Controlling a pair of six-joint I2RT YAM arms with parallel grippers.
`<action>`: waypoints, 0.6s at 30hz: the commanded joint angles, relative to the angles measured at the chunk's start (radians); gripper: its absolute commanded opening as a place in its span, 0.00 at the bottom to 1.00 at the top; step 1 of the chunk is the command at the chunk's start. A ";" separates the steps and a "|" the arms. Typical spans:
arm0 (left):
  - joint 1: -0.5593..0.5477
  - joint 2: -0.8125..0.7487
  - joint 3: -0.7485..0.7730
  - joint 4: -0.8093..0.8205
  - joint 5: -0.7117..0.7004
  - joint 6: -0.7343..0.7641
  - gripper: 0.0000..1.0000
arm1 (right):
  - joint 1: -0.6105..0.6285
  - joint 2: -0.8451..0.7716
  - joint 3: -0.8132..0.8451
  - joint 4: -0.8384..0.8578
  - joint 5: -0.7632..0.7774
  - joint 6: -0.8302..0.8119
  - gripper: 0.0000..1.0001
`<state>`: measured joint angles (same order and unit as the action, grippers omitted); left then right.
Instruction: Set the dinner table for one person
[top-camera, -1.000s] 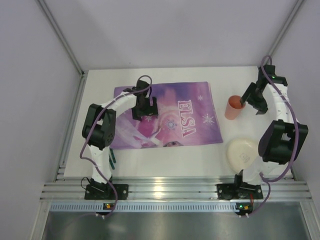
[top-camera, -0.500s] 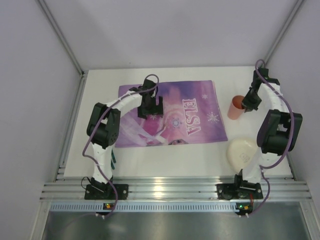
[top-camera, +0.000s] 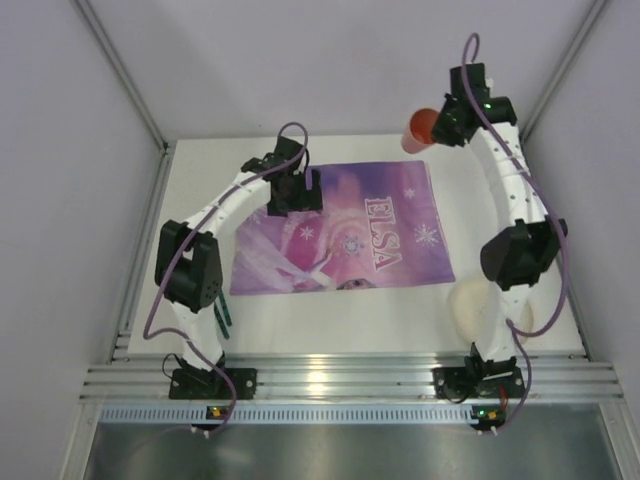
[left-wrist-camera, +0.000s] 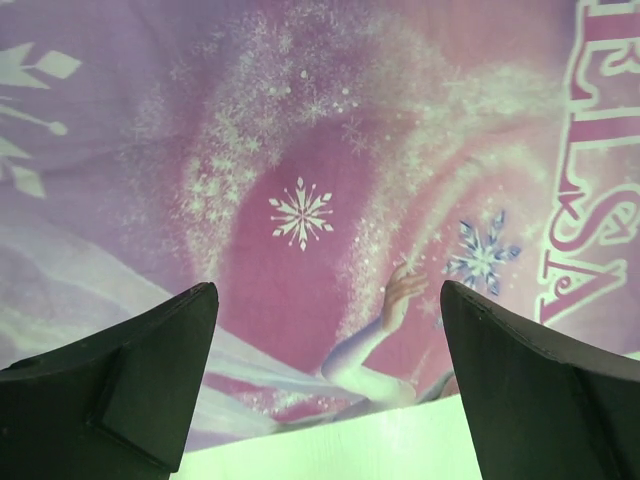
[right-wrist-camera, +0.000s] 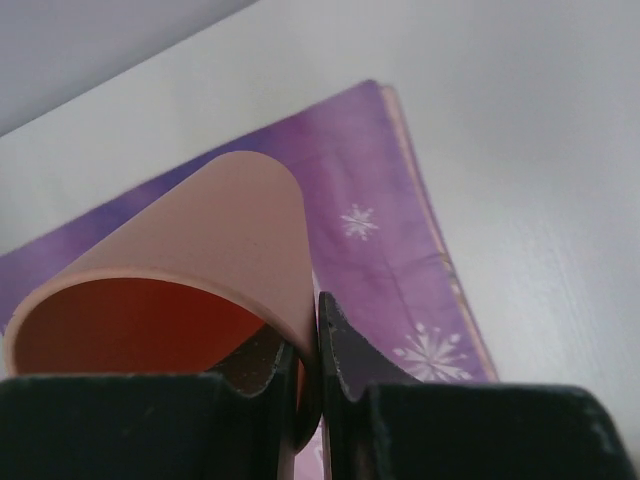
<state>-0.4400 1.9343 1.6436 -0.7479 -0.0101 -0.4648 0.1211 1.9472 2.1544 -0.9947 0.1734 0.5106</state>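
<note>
The dinner table (top-camera: 200, 170) is a white top with a purple "ELSA" placemat (top-camera: 380, 240) lying on it. An orange cup (top-camera: 418, 128) hangs high above the mat's far right corner. My right gripper (top-camera: 440, 122) is shut on its wall. In the right wrist view one finger is inside the cup (right-wrist-camera: 190, 260) and one outside, with the right gripper (right-wrist-camera: 318, 325) pinching the rim. My left gripper (top-camera: 294, 200) hovers open over the mat's left half. In the left wrist view the left gripper (left-wrist-camera: 328, 300) has only the printed placemat (left-wrist-camera: 300, 180) between its fingers.
A cream plate (top-camera: 470, 305) lies at the near right, partly hidden behind the right arm. A teal utensil (top-camera: 222, 318) rests by the left arm's base. Silver rails (top-camera: 330, 378) edge the near side, and grey walls close in the back and both sides.
My right gripper closed on the cup's rim and lifted it up and toward the far left. My left gripper drew back slightly toward the mat's far left.
</note>
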 joint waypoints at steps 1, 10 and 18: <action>-0.002 -0.127 -0.024 -0.042 -0.030 -0.006 0.98 | 0.060 0.182 0.190 -0.116 -0.026 0.065 0.00; 0.006 -0.300 -0.211 -0.041 -0.056 -0.037 0.98 | 0.095 0.374 0.295 -0.197 0.051 0.098 0.00; 0.015 -0.348 -0.269 -0.027 -0.065 -0.048 0.98 | 0.110 0.418 0.282 -0.222 0.080 0.068 0.12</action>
<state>-0.4313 1.6444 1.3788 -0.7757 -0.0540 -0.4999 0.2184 2.3726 2.4100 -1.1992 0.2207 0.5869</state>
